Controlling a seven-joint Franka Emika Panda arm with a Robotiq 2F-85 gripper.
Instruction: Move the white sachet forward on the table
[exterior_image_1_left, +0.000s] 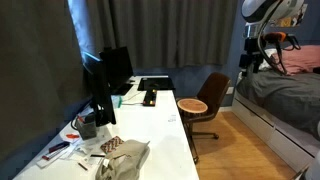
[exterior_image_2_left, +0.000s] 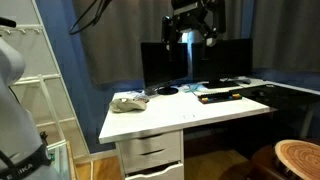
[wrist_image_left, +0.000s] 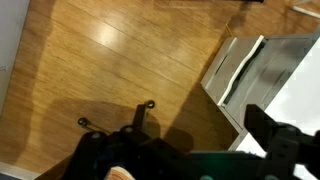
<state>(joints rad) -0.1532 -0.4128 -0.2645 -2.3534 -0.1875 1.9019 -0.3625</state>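
Note:
My gripper (exterior_image_1_left: 262, 55) hangs high in the air beside the desk (exterior_image_1_left: 160, 125), far from its top; it also shows in an exterior view (exterior_image_2_left: 190, 35). Its fingers look apart and hold nothing. In the wrist view both dark fingers show over the wooden floor. A small white flat item (exterior_image_1_left: 73, 133) lies at the near end of the desk by a beige cloth (exterior_image_1_left: 125, 157). It is too small to tell whether this is the white sachet. The cloth also shows in an exterior view (exterior_image_2_left: 130, 101).
A monitor (exterior_image_1_left: 105, 80) and a keyboard (exterior_image_2_left: 218, 94) stand on the desk. A chair with a round wooden seat (exterior_image_1_left: 193, 104) stands beside the desk, under the gripper; its castors (wrist_image_left: 115, 122) show in the wrist view. A bed (exterior_image_1_left: 285, 90) fills one side.

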